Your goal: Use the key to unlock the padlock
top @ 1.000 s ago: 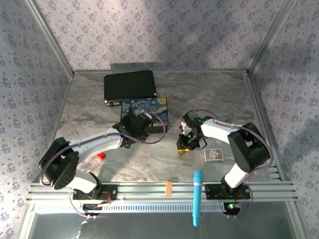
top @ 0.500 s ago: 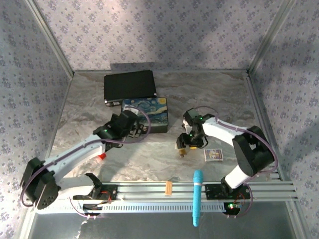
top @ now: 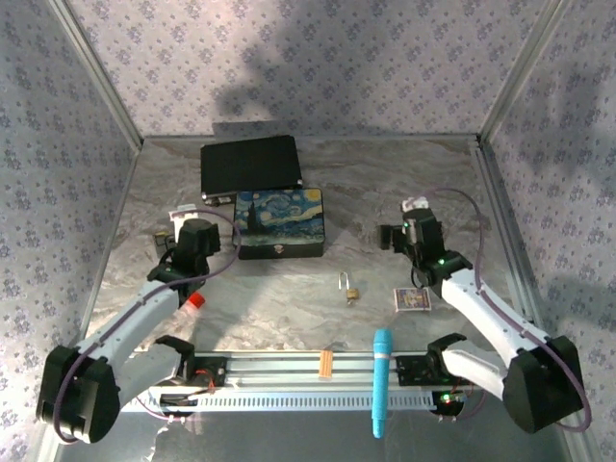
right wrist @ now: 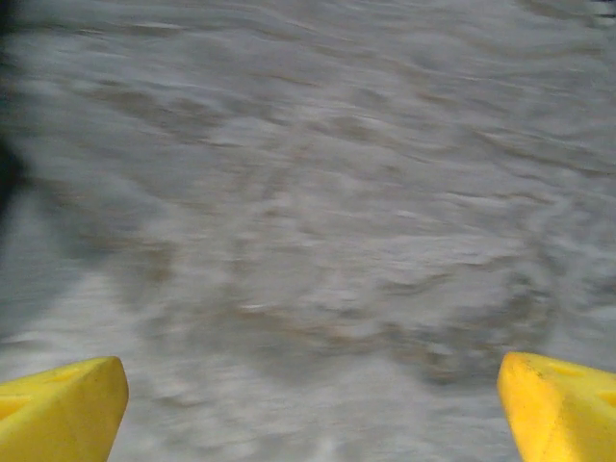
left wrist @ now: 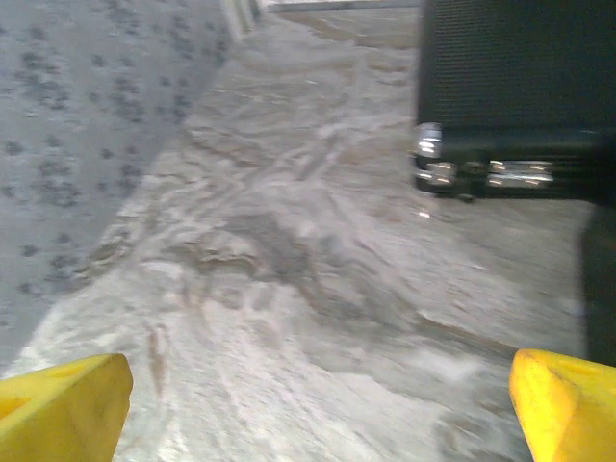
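On the left wrist camera, we see the left gripper (left wrist: 308,409) with its two yellow fingertips (left wrist: 65,404) at the bottom corners, spread wide with nothing between them but bare marbled table (left wrist: 289,289). Beyond them, up and to the right, lies the black case (left wrist: 510,87), its metal latch catching light, and the patterned wall (left wrist: 87,115) rises on the left.

The right wrist camera shows the same spread: the right gripper (right wrist: 308,409) has its yellow fingertips (right wrist: 58,409) far apart over blurred grey table, gripping nothing.

The overhead view adds what the wrist views lack. There the left gripper (top: 176,231) hangs near the table's left side, beside the painted box (top: 279,223), and the right gripper (top: 404,226) hangs to the right of that box. The padlock (top: 353,293) lies on the table between the two arms, in front of the painted box and well apart from both grippers, with its silver shackle toward the far side. Whether the key sits in it we cannot tell at this size.

A small card box (top: 414,299) lies just right of the padlock. A red block (top: 194,301) rests by the left arm. An orange strip (top: 325,363) and a blue pen (top: 381,380) lie across the near rail.
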